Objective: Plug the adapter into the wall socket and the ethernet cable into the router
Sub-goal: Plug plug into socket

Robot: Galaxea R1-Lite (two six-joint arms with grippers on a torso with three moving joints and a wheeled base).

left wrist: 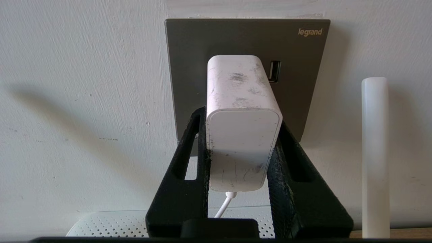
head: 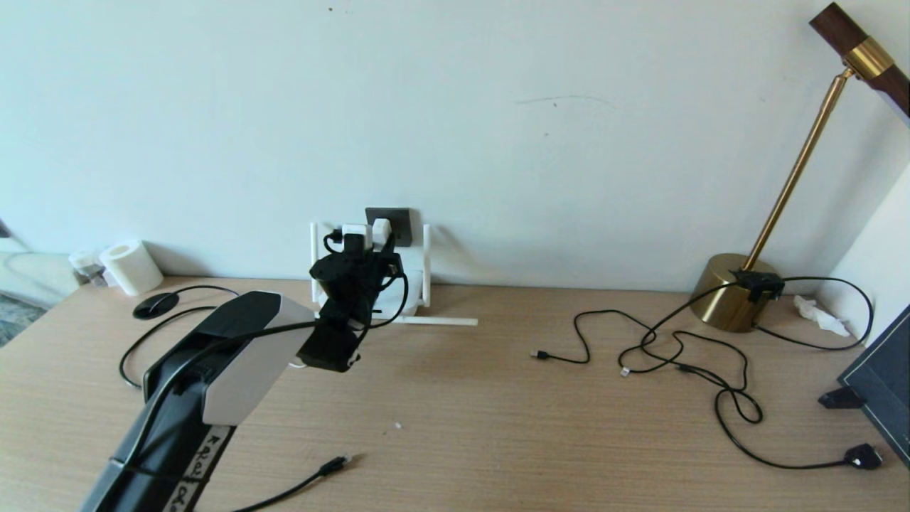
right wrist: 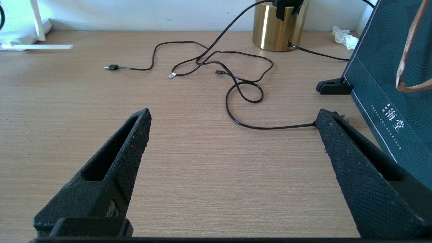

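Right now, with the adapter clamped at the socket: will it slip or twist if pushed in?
Probably holds: the left gripper has its jaws flat on both sides of the adapter. Its smooth, scuffed shell could slide some. The thin cord looks floppy, adding little drag at the socket.

A home desk or study corner: a wood-grain surface [head: 498,398] against a plain wall, a brass lamp [head: 739,291] at 3 o'clock, loose charging cables [head: 682,355], a gift bag [right wrist: 391,84], and a paper roll [head: 131,267] at 9 o'clock.
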